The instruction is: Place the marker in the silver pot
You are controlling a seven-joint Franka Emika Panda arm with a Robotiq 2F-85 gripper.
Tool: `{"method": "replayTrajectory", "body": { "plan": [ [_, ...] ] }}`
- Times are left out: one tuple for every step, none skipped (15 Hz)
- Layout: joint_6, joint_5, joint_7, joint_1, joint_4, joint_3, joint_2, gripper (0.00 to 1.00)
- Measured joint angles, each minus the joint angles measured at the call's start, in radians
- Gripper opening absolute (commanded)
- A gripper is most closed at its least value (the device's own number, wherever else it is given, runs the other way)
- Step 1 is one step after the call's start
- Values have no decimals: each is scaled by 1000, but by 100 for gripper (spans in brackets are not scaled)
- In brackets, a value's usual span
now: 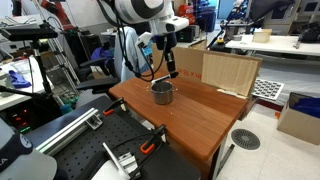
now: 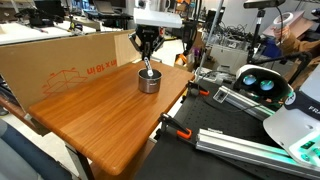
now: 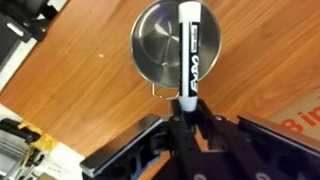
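Wooden table [image 1: 200,115], pincer [image 3: 187,105] gripping marker [image 3: 188,50] above silver pot [image 3: 153,45], wrist view best shows pot's interior

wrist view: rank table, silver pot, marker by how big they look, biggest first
1. table
2. silver pot
3. marker: as long as the pot is wide, but slimmer and nearer the camera

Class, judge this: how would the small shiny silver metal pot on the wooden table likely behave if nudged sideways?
The small shiny silver metal pot looks rigid, so it should not deform. Low and wide, it would probably slide rather than tip. It looks empty in the wrist view, so likely light and easily shoved.
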Motion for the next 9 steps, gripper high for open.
{"method": "replayTrajectory", "body": {
  "plan": [
    [0,-15,10,0,-4,-3,0,5],
    [0,-35,22,0,-7,-6,0,5],
    [1,-62,39,0,-10,-9,0,5],
    [3,-92,60,0,-13,-13,0,5],
    [6,-121,80,0,-15,-17,0,5],
    [10,-148,100,0,-17,-21,0,5],
    [15,-174,121,0,-19,-24,0,5],
    [17,-195,137,0,-21,-26,0,5],
    [18,-209,150,0,-22,-26,0,5]
  ]
}}
